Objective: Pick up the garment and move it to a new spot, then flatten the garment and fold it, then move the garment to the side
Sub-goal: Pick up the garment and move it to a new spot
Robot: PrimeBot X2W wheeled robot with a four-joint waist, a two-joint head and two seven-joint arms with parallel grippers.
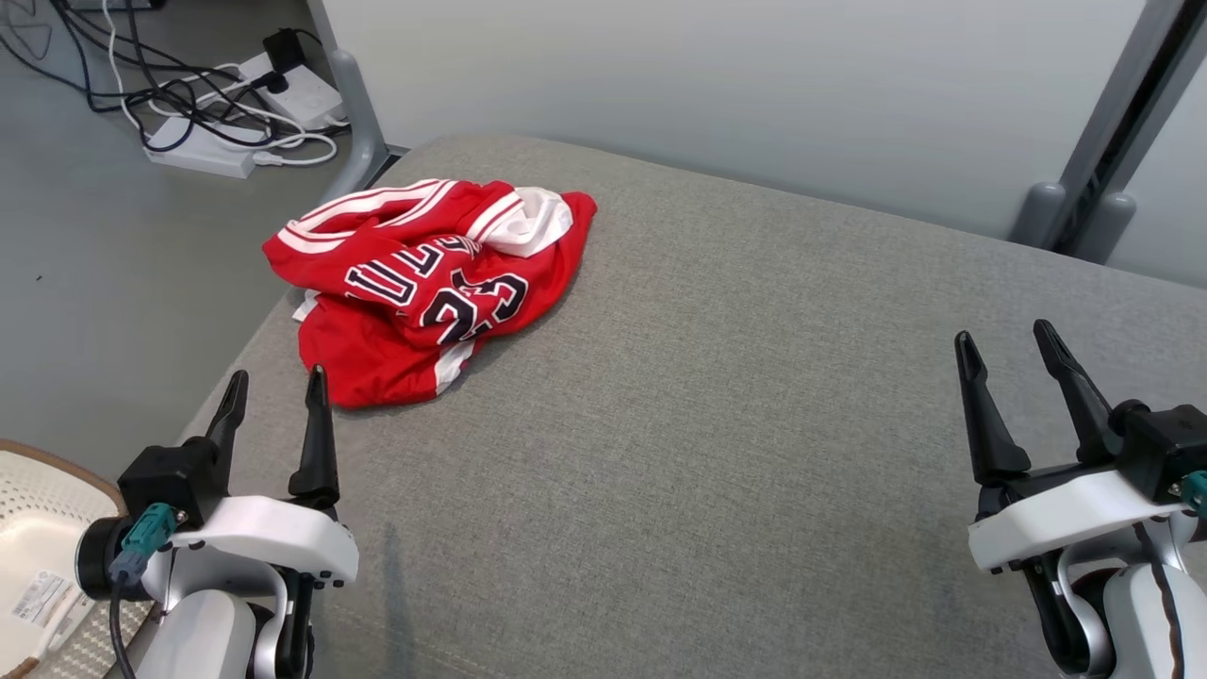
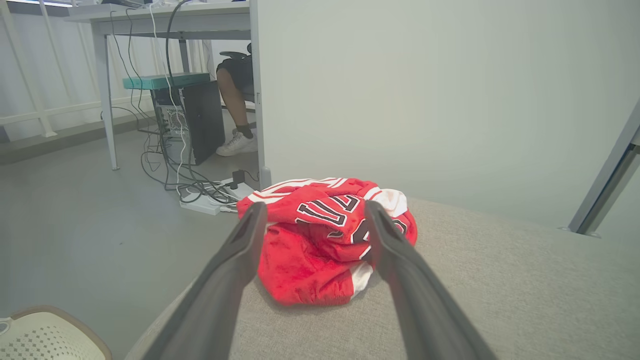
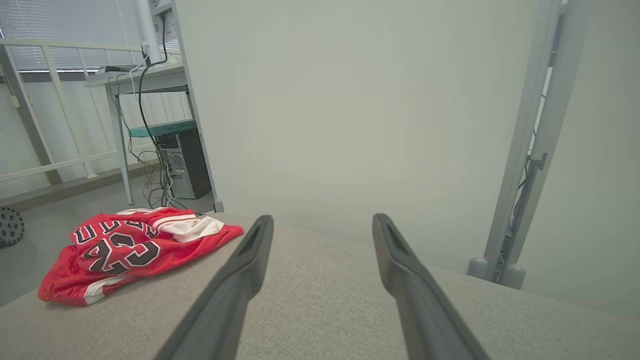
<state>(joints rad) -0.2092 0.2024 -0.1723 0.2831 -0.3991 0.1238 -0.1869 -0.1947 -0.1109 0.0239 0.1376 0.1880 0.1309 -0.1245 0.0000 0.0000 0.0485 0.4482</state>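
1. Red cloth with white trim and dark lettering: the garment (image 1: pixel 424 283) lies crumpled in a heap on the far left corner of the grey fabric worktop (image 1: pixel 754 424), right at the worktop's left edge.
2. My left tool (image 1: pixel 278 372) hovers over the worktop's near left edge, released, with its fingers spread wide and gripping nothing. Its tips point toward the garment and stop just short of it.
3. My right tool (image 1: pixel 1001 332) hangs above the worktop's near right side, also released, with nothing between its fingers and well apart from the garment.
4. A pale partition wall (image 1: pixel 754 85) stands along the worktop's far edge.
5. On the floor beyond the worktop's far left corner I see white power strips (image 1: pixel 203 151) with tangled cables.
6. A white perforated basket (image 1: pixel 38 509) sits beside the worktop's near left corner.
7. Farther beyond that far left corner, a person's white shoe (image 2: pixel 237 144) rests on the floor next to a dark computer tower (image 2: pixel 200 120).
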